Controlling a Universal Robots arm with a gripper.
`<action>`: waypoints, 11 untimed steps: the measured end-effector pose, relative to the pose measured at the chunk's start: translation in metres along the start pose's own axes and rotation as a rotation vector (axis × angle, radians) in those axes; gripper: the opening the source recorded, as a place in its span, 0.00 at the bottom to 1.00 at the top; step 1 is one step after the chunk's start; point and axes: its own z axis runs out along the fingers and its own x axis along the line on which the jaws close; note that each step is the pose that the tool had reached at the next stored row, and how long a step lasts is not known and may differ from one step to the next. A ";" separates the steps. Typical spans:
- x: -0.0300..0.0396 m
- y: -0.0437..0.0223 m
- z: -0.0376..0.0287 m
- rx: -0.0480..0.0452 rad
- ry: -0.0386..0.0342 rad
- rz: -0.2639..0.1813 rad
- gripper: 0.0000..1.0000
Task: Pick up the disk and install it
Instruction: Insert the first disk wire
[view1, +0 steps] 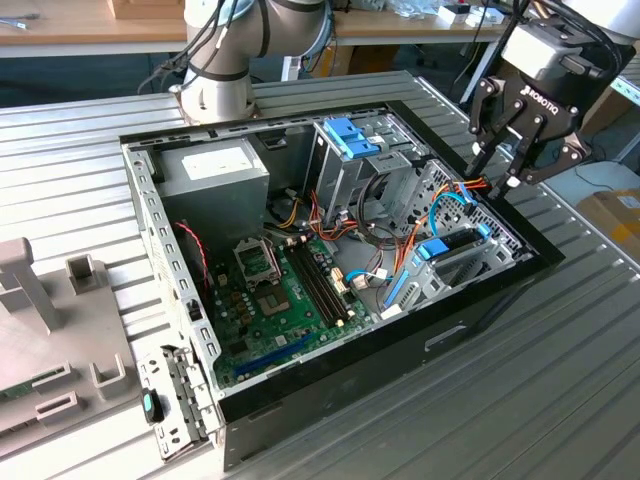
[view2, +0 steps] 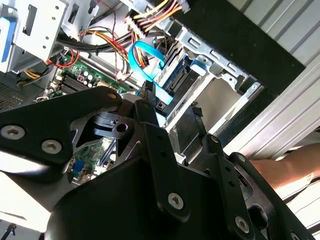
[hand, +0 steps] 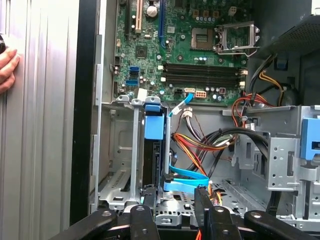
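Note:
The disk (view1: 452, 246) sits on edge in the drive bay at the open computer case's side on the exterior view's right, with its light-blue carrier rail facing up. In the first wrist view the disk (hand: 153, 127) stands in the bay slot with a blue data cable beside it. In the second wrist view the disk (view2: 181, 75) lies just beyond the fingers. My gripper (view1: 497, 168) hangs above that bay, open, with nothing between its fingers. The gripper (hand: 175, 200) straddles the slot area, apart from the disk, and the gripper (view2: 172, 107) shows the same gap.
The black computer case (view1: 480, 320) lies open on a ribbed metal table. Inside are the motherboard (view1: 285, 300), a grey power supply (view1: 215, 170), a tall drive cage with a blue latch (view1: 350, 140) and loose cables (hand: 200, 145). A person's hand (hand: 7, 65) rests on the table beside the case.

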 end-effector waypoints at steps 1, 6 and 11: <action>0.0000 -0.0003 0.0000 0.0000 0.0000 0.000 0.44; -0.0004 -0.0017 0.0000 0.0000 -0.0001 -0.001 0.44; -0.0020 -0.0161 -0.0002 0.0000 0.0000 -0.005 0.44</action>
